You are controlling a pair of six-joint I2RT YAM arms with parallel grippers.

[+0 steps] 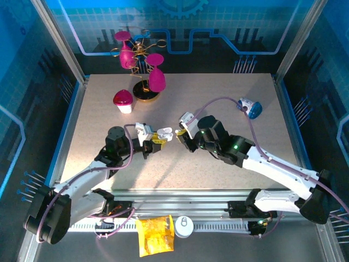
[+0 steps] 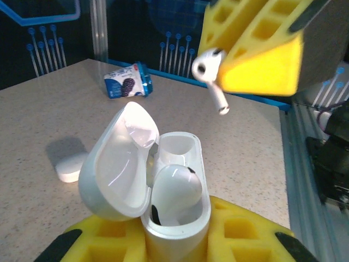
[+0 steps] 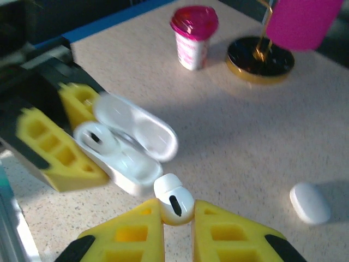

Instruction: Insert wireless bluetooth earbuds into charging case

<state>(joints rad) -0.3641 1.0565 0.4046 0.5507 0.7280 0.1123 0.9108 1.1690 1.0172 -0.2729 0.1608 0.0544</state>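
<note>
While the left gripper stands clamped on the base of the open charging case, the right gripper is pinched shut on the bulb of a loose earbud in the air just beside it. Seen from the left wrist, this earbud hangs above and slightly to the right of the case. Its short stem points downward, tilted a little toward the right. The case is a smooth, glossy white pebble of plastic, and its hinged lid is thrown back to the left. A second earbud already sits in the nearer socket, its rounded head up. The farther socket is a bare, rounded well. In my judgement the coming move turns on that gap: the held earbud must come down and slightly left, stem first, with its long axis lined up with the well. The right arm carries it, so the right arm is the one to bring it in. Both grippers have yellow plastic fingers cut with square hollows. The speckled beige table also holds a closed white case, a pink-lidded yogurt cup, a blue and white cup lying on its side, and a round stand with a dark, gold-rimmed base.
</note>
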